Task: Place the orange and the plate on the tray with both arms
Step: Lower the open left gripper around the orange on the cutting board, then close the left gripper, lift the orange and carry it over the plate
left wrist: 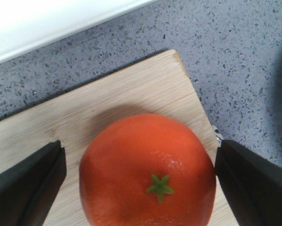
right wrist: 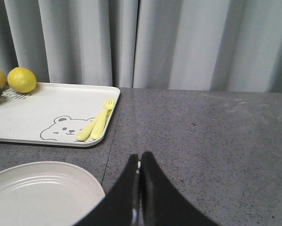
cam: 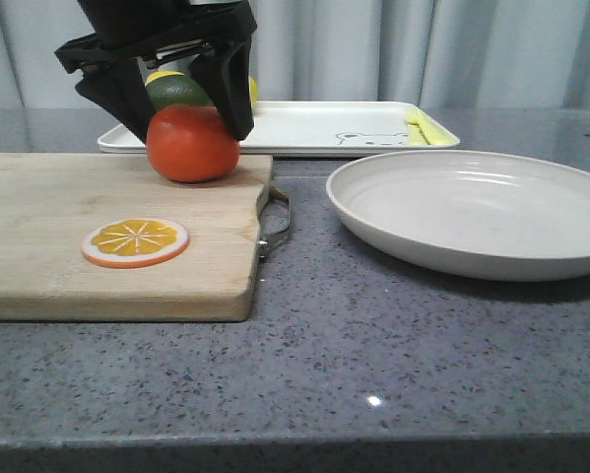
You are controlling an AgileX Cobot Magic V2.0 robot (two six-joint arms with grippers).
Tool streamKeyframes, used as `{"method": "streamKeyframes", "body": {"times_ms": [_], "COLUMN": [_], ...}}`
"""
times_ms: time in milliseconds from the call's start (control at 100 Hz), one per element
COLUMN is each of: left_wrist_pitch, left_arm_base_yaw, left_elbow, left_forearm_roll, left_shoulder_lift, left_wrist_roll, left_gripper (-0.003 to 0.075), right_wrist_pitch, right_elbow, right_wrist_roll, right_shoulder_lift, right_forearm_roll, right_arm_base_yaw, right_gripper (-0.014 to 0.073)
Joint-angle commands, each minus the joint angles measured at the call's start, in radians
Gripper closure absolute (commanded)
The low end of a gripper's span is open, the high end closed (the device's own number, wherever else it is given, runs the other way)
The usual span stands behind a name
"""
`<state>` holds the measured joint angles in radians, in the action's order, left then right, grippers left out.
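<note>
In the front view, your left claw [cam: 188, 126] straddles the glossy red-orange whole orange [cam: 192, 144], which sits at the far right corner of the pale wooden cutting board [cam: 48, 217] on the speckled grey counter [cam: 373, 355]; a flat orange slice with a white rim [cam: 135, 241] lies nearer on the board. The wide off-white round plate [cam: 472, 212] rests on the counter to the right, and the white rectangular tray with a bear-face drawing [cam: 314, 126] lies behind. In the left wrist view, the black fingers [left wrist: 25, 188] stand wide open either side of the orange [left wrist: 148, 169], and you cannot tell whether they touch it. In the right wrist view, your right claw [right wrist: 140, 188] is closed and empty above the counter, near the plate [right wrist: 42, 193]; the tray [right wrist: 46, 113] carries yellow cutlery [right wrist: 96, 125] and yellow lemons [right wrist: 21, 79].
</note>
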<state>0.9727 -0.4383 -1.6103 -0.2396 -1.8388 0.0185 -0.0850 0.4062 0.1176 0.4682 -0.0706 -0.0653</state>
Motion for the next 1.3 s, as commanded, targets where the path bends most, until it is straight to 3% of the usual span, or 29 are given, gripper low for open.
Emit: {"method": "streamKeyframes", "body": {"times_ms": [0, 300, 460, 630, 810, 1120, 1290], "left_wrist_pitch": [-0.024, -0.024, -0.01, 0.053, 0.063, -0.083, -0.145], "left_arm_base_yaw": [-0.008, -0.008, -0.008, -0.015, -0.099, -0.32, -0.388], "left_elbow": [-0.032, -0.032, -0.045, -0.122, -0.212, -0.23, -0.232], "left_forearm_roll": [-0.025, -0.025, -0.034, -0.089, -0.105, -0.107, -0.107], "left_shoulder_lift": [0.051, 0.051, 0.051, 0.051, 0.051, 0.026, -0.018], "left_wrist_roll": [-0.003, -0.003, -0.003, -0.001, -0.001, 0.05, 0.05], "left_gripper": [0.0118, 0.0385, 0.0466, 0.047, 0.047, 0.047, 0.047], "right_wrist_pitch": [0.076, 0.076, 0.076, 0.076, 0.076, 0.069, 0.065], "right_elbow": [0.036, 0.036, 0.036, 0.036, 0.036, 0.036, 0.036], "right_wrist_roll": [-0.002, -0.002, -0.002, -0.002, -0.002, -0.002, -0.002], "right_shoulder_lift": [0.014, 0.014, 0.014, 0.014, 0.014, 0.014, 0.014], "right_forearm_roll": [-0.002, -0.002, -0.002, -0.002, -0.002, -0.002, -0.002], "right_arm_base_yaw": [-0.001, -0.001, -0.001, -0.001, -0.001, -0.001, -0.001], "right_gripper": [0.0653, 0.0653, 0.0653, 0.0653, 0.0653, 0.0653, 0.0653]}}
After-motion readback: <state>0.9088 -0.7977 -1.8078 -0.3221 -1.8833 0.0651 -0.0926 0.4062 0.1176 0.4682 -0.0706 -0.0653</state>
